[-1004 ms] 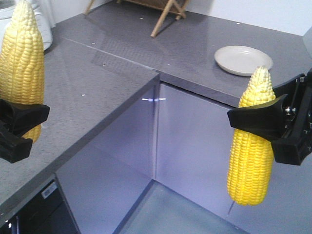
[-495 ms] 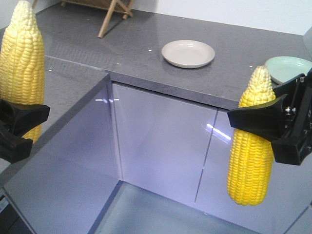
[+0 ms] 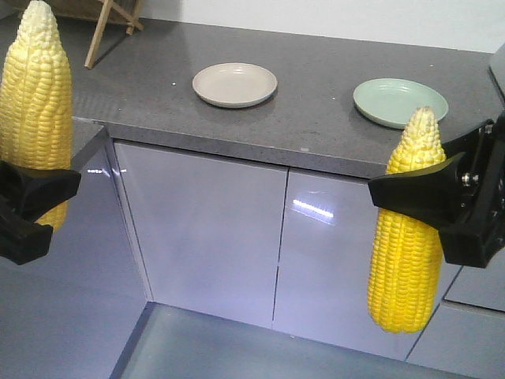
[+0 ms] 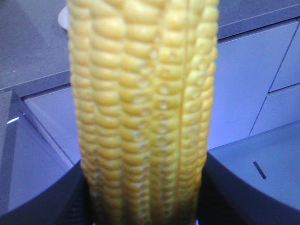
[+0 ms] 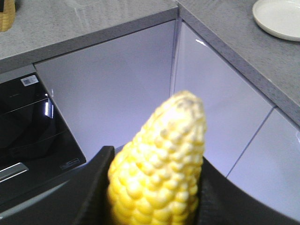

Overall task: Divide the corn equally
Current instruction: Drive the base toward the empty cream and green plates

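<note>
In front of the counter (image 3: 316, 130): mid-carry, nothing plated yet.
The left gripper (image 3: 54, 207) clamps the left cob (image 3: 35, 103), the right gripper (image 3: 414, 197) the right cob (image 3: 404, 260), both upright. Next, likely: reach over and lay one on the beige plate (image 3: 235, 84), one on the green plate (image 3: 394, 99).

Gripped upright, pale tips up, glossy yellow kernels: left corn cob (image 3: 35, 103) rising above the left end effector (image 3: 47, 207), right corn cob (image 3: 404, 268) clamped mid-length in the right end effector (image 3: 406, 207), lower half below.
</note>
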Controlling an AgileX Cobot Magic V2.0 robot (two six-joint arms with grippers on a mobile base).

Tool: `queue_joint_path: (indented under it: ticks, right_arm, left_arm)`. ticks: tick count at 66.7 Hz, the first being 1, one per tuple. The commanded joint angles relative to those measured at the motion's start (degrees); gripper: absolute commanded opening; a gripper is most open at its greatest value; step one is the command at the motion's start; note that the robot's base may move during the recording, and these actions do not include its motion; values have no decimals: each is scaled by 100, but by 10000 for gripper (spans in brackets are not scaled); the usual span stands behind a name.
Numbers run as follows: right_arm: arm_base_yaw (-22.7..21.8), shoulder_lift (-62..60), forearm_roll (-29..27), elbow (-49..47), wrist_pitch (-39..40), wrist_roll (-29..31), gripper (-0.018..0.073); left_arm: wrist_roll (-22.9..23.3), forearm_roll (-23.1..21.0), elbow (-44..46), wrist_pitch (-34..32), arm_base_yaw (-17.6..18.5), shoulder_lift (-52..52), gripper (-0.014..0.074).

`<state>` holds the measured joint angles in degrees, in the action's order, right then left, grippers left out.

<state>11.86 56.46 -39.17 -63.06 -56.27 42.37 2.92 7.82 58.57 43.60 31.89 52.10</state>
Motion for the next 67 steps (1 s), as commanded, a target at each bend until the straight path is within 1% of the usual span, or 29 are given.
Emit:
queue_joint_path:
  ticks: [1,67]
  right_arm:
    - [-9,-63,-235,-145,263,47,158]
    - [-9,-63,-235,-145,263,47,158]
  left_arm:
    - [24,22,137,-365,1,-57,317]
    - [24,22,137,-365,1,-57,317]
